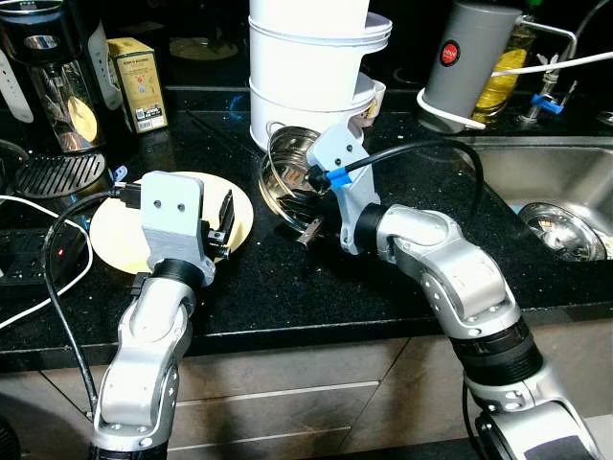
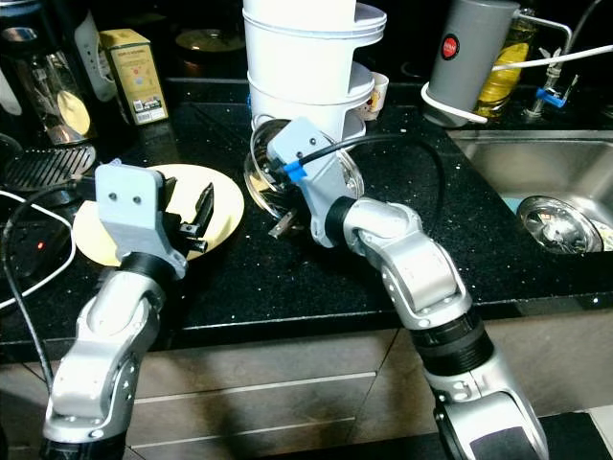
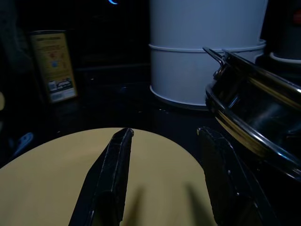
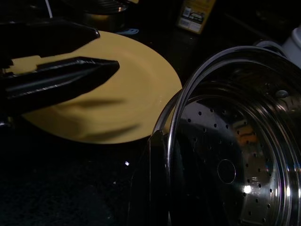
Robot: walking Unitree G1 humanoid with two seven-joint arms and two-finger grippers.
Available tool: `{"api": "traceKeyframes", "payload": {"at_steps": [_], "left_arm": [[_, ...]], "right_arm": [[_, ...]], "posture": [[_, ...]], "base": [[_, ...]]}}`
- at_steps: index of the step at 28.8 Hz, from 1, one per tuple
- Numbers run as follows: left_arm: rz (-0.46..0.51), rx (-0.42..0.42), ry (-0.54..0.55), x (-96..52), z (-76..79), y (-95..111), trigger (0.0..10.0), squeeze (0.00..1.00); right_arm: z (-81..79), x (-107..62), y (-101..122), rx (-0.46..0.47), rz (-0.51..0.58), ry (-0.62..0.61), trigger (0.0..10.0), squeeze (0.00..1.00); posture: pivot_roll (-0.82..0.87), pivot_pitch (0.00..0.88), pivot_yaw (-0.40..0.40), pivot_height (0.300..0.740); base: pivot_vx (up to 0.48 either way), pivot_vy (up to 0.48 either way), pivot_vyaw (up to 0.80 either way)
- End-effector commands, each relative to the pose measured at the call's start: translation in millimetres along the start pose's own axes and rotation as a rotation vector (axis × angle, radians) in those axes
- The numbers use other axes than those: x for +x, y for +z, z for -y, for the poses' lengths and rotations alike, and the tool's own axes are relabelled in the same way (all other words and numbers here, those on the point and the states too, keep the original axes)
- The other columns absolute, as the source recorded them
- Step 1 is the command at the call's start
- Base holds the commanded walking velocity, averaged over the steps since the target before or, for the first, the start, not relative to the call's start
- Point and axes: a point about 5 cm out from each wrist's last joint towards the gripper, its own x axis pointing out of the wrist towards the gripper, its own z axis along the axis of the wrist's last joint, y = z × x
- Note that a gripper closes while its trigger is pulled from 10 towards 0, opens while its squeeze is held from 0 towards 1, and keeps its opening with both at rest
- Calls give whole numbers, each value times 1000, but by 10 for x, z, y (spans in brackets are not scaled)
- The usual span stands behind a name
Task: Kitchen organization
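The steamer basket, a perforated steel pan with a thin rim, is held tilted above the black tabletop, leaning toward the white stacked container behind it and just beside the yellow plate. We are gripping its near rim with our right gripper, fingers narrowed onto the metal edge, one inside the wall and one outside. Our left gripper is hovering low over the plate with its fingers spread wide and holding nothing.

We judge that we are lifting or repositioning the basket. To do it well, we are keeping the pinch firm, since a thin polished rim slips easily, and raising the pan evenly so it swings neither into the white container nor onto the plate's edge. The cable looping over our right wrist needs slack. The sink lies well apart to the right.
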Motion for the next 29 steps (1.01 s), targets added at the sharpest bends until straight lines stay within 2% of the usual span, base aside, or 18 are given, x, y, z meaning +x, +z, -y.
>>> {"api": "traceKeyframes", "payload": {"at_steps": [1,14,24,29], "left_arm": [[-10,-11,-14,-14,37,-11,10000,0],[-8,-14,-31,-2,62,21,10000,0],[-11,-16,-34,3,68,28,10000,0],[-13,-16,-32,5,63,26,10000,0]], "right_arm": [[40,-15,30,-21,16,-27,10000,0],[277,-54,96,-6,44,-164,10000,0],[319,-49,91,-21,39,-201,10000,0],[390,-60,69,-37,22,-247,10000,0]], "posture": [[61,0,-79,740],[64,0,-68,740],[63,0,-63,740],[61,0,-63,740]], "base": [[0,-420,0],[0,-425,0],[0,-423,0],[0,-425,0]]}}
